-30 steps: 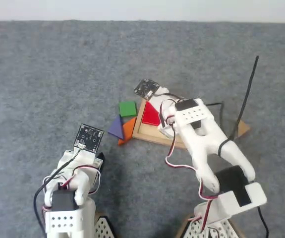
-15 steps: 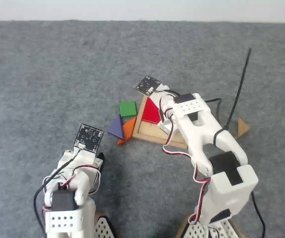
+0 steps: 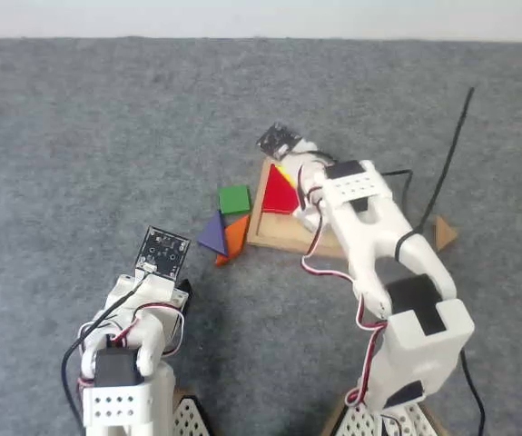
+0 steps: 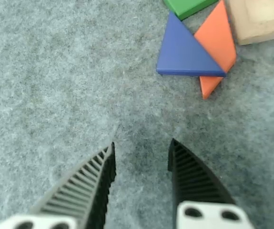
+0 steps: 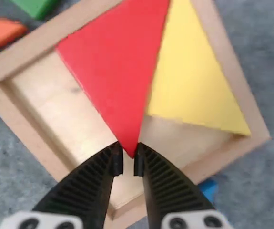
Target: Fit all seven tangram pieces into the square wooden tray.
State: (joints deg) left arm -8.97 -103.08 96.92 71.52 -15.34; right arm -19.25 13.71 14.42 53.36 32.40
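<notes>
1. From above, the square wooden tray [image 3: 279, 238] lies on the grey carpet [image 3: 106, 136] under my right arm [image 3: 369, 227], which stretches over it. The large red triangle [image 3: 279, 193] lies inside the tray, on the side nearest my left arm [image 3: 124, 363]. Just outside that rim lie the small green square [image 3: 234, 199], the blue triangle [image 3: 211, 234] and the orange parallelogram [image 3: 236, 234]. My left arm sits near its base, apart from those three pieces.

2. At my left wrist, my left pincer [image 4: 141, 152] is partly open and holds nothing, with bare carpet between its jaws. Ahead of it the blue triangle lies partly over the orange parallelogram, and the two touch. The green square is just beyond them, and a corner of the tray is just beside the orange piece.

3. At my right wrist, my right pincer [image 5: 129, 160] is drawn narrow, its tips pinching the sharp corner of the red triangle over the tray's floor. The large yellow triangle [image 5: 194, 81] lies in the tray edge to edge with the red one. The rest of the tray's floor is bare wood. A bit of something blue [image 5: 208, 188] shows just outside the tray's rim; I cannot tell what it is.
</notes>
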